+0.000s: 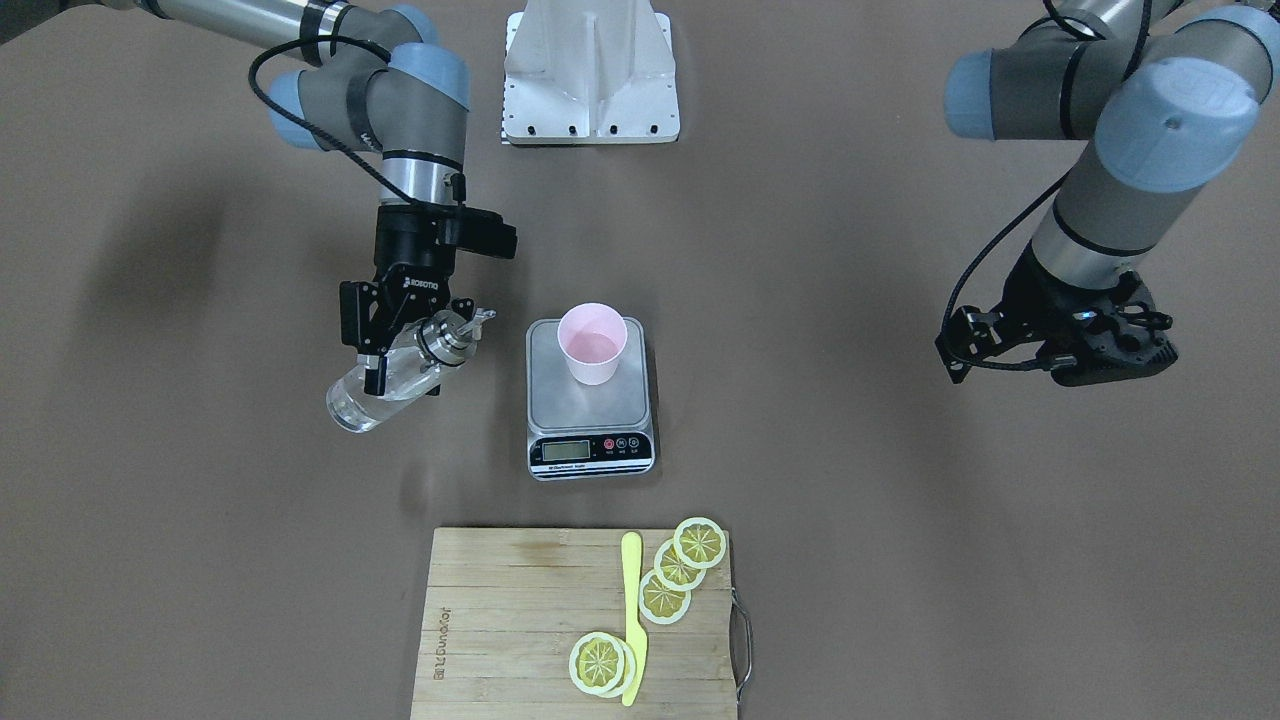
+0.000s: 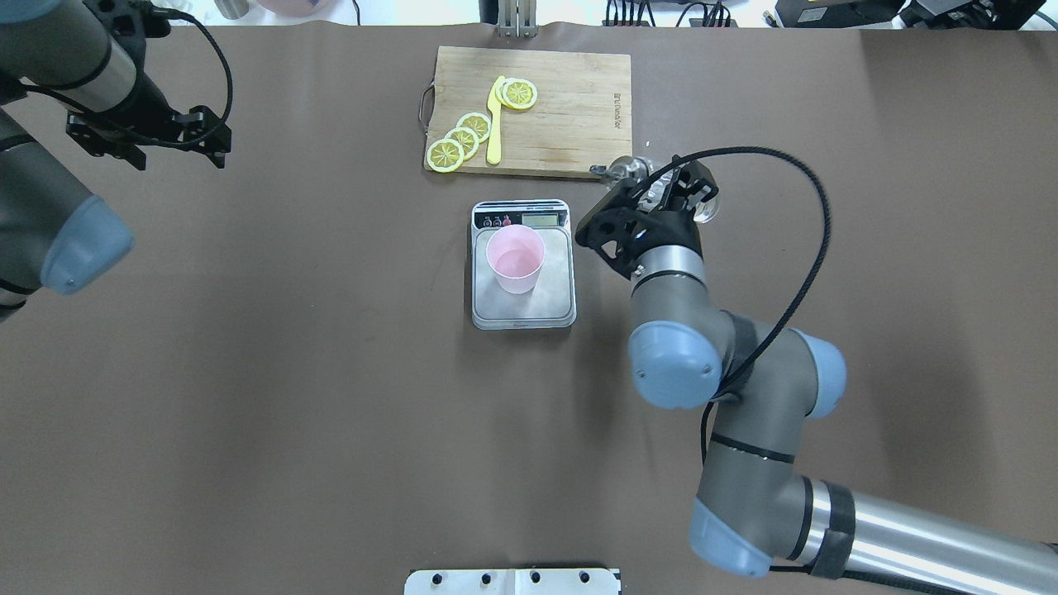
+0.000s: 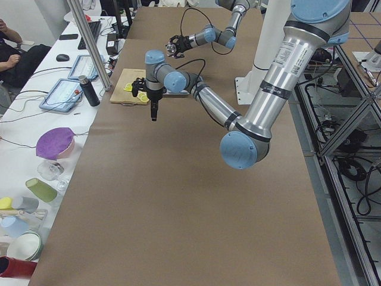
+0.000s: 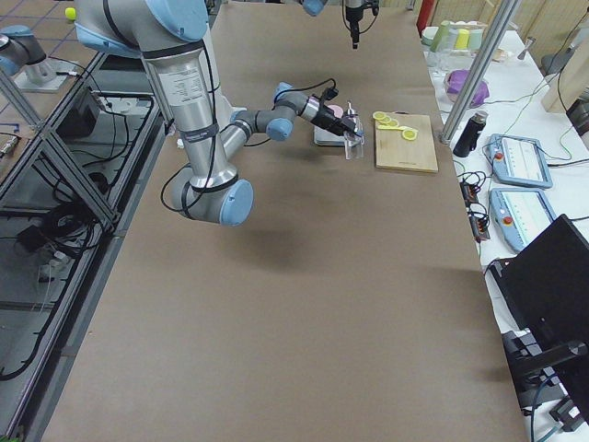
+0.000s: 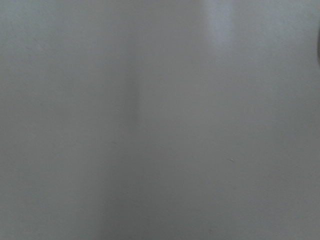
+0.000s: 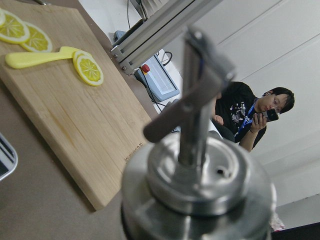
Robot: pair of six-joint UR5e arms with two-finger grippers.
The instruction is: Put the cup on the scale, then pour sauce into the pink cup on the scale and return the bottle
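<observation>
The pale pink cup stands upright on the steel scale. My right gripper is shut on the clear glass bottle. It holds the bottle tilted above the table beside the scale. The metal spout points toward the cup and stays off to its side, not over it. Clear sauce shows in the bottle's low end. My left gripper hangs open and empty far from the scale.
A bamboo cutting board with lemon slices and a yellow knife lies beyond the scale on the operators' side. The white robot base is at my edge. An operator sits past the table.
</observation>
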